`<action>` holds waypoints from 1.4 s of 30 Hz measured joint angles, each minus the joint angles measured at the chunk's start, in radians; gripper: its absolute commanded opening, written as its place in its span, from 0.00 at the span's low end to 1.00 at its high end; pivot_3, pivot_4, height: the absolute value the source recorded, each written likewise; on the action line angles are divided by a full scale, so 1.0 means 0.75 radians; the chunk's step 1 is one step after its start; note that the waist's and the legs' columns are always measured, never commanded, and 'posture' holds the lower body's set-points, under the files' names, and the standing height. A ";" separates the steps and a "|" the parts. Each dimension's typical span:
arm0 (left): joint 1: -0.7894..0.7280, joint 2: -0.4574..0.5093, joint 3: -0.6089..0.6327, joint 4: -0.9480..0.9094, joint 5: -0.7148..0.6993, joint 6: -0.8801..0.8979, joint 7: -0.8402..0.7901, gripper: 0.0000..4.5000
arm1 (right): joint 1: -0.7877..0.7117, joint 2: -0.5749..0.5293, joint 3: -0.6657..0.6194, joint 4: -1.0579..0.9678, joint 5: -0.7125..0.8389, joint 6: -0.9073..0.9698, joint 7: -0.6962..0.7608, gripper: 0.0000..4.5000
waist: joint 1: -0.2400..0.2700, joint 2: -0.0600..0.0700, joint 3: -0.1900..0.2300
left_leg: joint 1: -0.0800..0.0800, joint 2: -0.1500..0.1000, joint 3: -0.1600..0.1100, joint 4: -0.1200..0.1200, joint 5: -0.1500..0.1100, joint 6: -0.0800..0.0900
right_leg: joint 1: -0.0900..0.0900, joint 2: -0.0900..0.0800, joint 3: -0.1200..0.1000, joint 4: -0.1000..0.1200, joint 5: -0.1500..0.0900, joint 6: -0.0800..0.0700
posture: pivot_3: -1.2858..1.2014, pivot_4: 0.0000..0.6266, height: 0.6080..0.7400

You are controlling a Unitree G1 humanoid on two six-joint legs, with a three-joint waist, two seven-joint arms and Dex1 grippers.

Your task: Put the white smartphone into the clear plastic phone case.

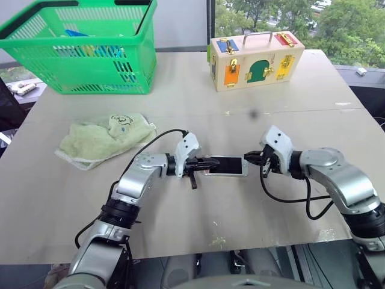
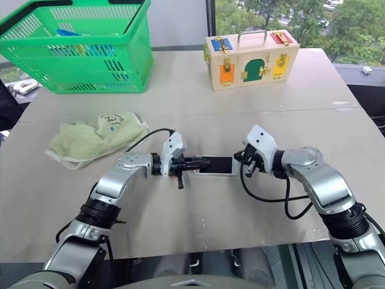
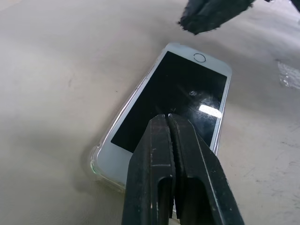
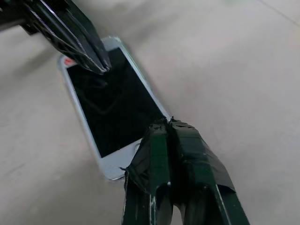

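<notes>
The white smartphone [image 1: 228, 166] lies flat, screen up, in the middle of the table. Around its edge runs the thin rim of the clear plastic phone case [image 3: 95, 159], so the phone lies inside the shell. My left gripper [image 1: 213, 162] is shut, and its tips [image 3: 168, 118] are over the screen near the phone's left end. Whether they touch the glass I cannot tell. My right gripper [image 1: 248, 158] is also shut and holds nothing. Its tips [image 4: 168, 123] are just above the phone's right end, by the home button.
A green basket [image 1: 84, 57] stands at the back left. A wooden lock box [image 1: 255, 59] is at the back centre and a pale green towel [image 1: 105, 141] lies left of the phone. The table's front edge [image 1: 198, 250] runs close below my arms.
</notes>
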 measured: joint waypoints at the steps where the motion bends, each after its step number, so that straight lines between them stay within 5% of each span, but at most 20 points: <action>1: 0.000 0.002 -0.003 -0.007 0.007 0.003 0.002 0.02 | -0.012 -0.001 0.014 0.020 -0.004 0.000 0.004 0.00 | 0.000 0.000 0.000 | 0.000 0.000 0.000 0.000 0.000 0.000 | 0.000 0.000 0.000 0.000 0.000 0.000 | 0.52 0.24 1.00; 24: 0.067 0.017 -0.024 -0.201 0.032 0.178 0.099 0.02 | -0.161 0.001 0.204 0.226 -0.052 0.086 0.146 0.00 | 0.003 -0.010 -0.024 | 0.010 0.001 -0.003 0.000 0.000 0.000 | 0.011 -0.008 -0.003 -0.002 -0.003 -0.005 | 0.52 0.24 1.00; 36: 0.069 0.021 -0.038 -0.201 0.032 0.190 0.090 0.02 | -0.208 0.075 0.174 0.324 -0.048 0.179 0.105 0.00 | 0.001 -0.012 -0.040 | 0.014 0.001 -0.006 -0.001 -0.001 0.000 | 0.014 -0.009 -0.006 -0.003 -0.004 -0.006 | 0.52 0.24 1.00; 42: 0.069 0.018 -0.036 -0.207 0.030 0.190 0.091 0.02 | -0.066 0.108 0.015 0.234 0.005 0.116 0.052 0.00 | 0.003 -0.007 -0.036 | 0.007 0.000 -0.008 -0.002 0.000 0.000 | 0.011 -0.011 -0.008 -0.006 -0.003 -0.005 | 0.52 0.24 1.00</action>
